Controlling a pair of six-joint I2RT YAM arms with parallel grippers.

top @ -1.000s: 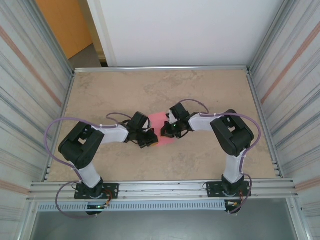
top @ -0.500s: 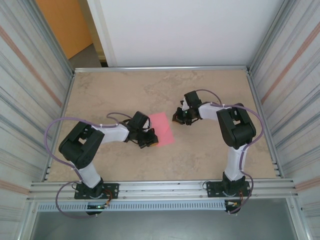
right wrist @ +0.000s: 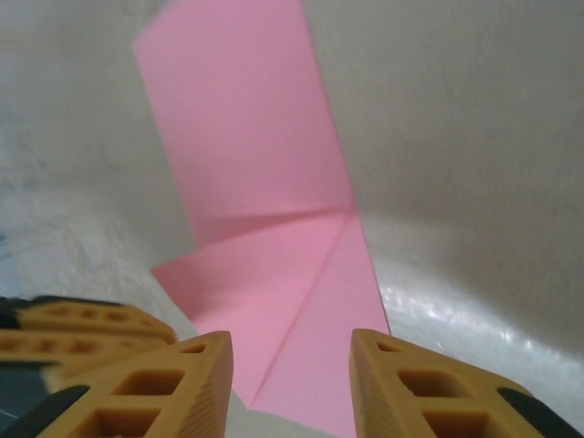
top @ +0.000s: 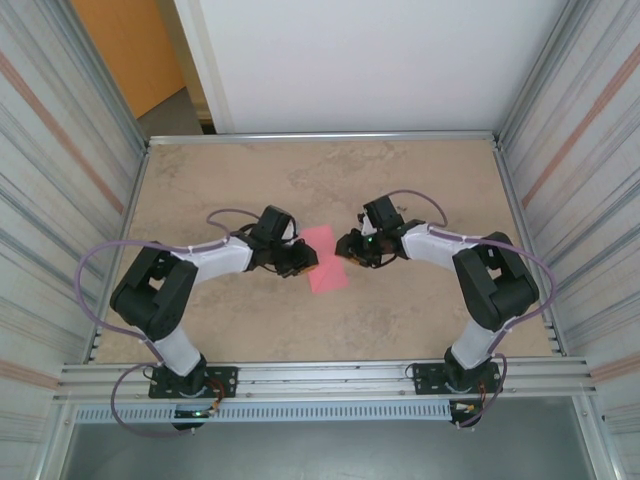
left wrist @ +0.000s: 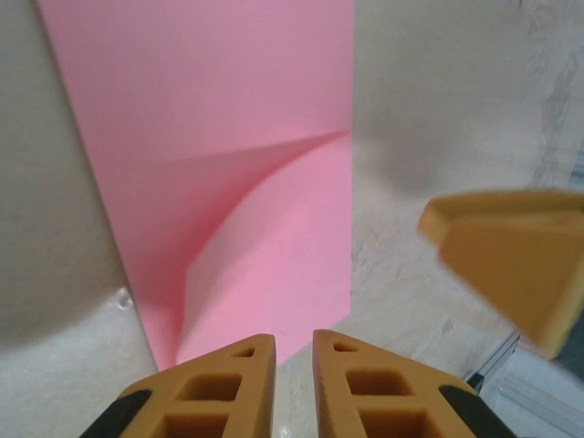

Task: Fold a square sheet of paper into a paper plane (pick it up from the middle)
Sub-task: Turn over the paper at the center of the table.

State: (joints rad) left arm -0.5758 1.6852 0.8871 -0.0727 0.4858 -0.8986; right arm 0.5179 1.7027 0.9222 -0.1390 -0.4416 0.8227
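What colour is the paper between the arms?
The paper is plain pink; left wrist view shows it best.

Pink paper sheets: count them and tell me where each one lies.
1. The pink sheet lies mid-table, creased, between the left gripper and the right gripper. A second could hide beneath it.

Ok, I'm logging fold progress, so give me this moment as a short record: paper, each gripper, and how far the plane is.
paper: pink, creased, one flap raised, lying on the table
place: between the two grippers
left gripper: jaws a slit apart, tips at the paper's edge, no grip seen
right gripper: open, tips at the paper's opposite end, no grip seen
plane: not yet formed
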